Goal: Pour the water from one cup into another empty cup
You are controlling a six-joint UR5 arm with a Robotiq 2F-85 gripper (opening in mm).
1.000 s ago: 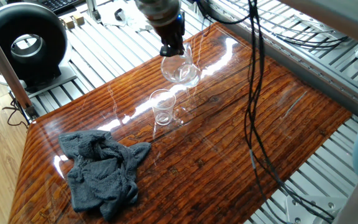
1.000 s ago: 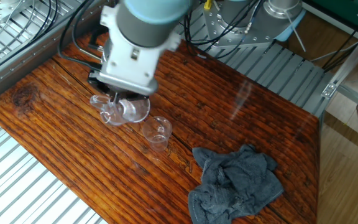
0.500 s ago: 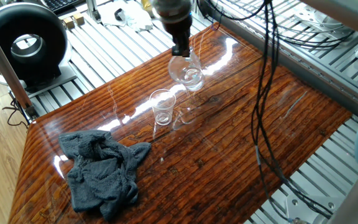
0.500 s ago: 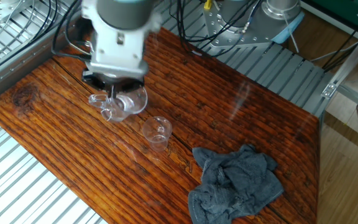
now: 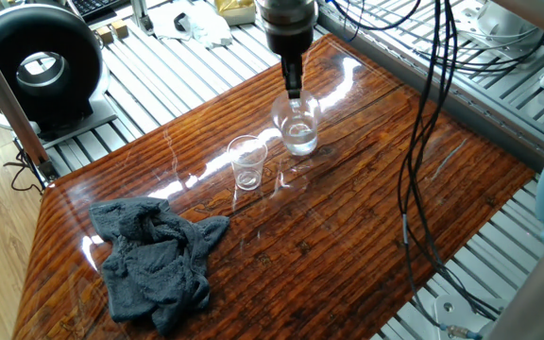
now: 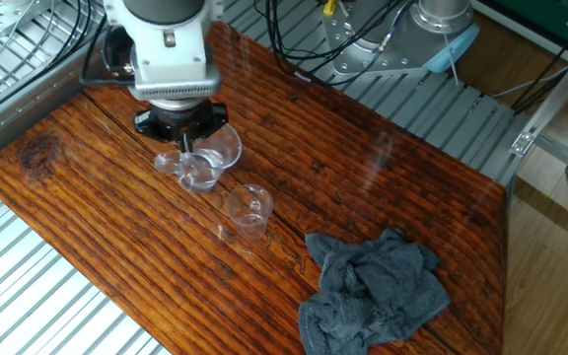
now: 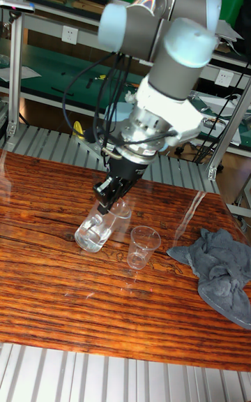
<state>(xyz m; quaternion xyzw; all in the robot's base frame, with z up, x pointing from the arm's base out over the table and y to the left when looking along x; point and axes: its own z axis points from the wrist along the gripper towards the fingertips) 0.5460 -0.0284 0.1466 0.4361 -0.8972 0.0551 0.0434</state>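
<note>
1 cup sits on the counter (image 5: 348, 208); the other is held above it. In one fixed view, your end effector (image 5: 294, 87), clamped on the tumbler's (image 5: 297, 125) handle, has swung it back nearly upright, away from the small cup (image 5: 247, 162); pouring looks finished. In the other fixed view, water in either cup is unreadable. In the tall fixed view, the tumbler leans, base held above the counter.

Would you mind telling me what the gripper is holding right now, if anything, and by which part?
The gripper holds the larger clear cup by its handle, with fingers pinching the handle from above.
</note>
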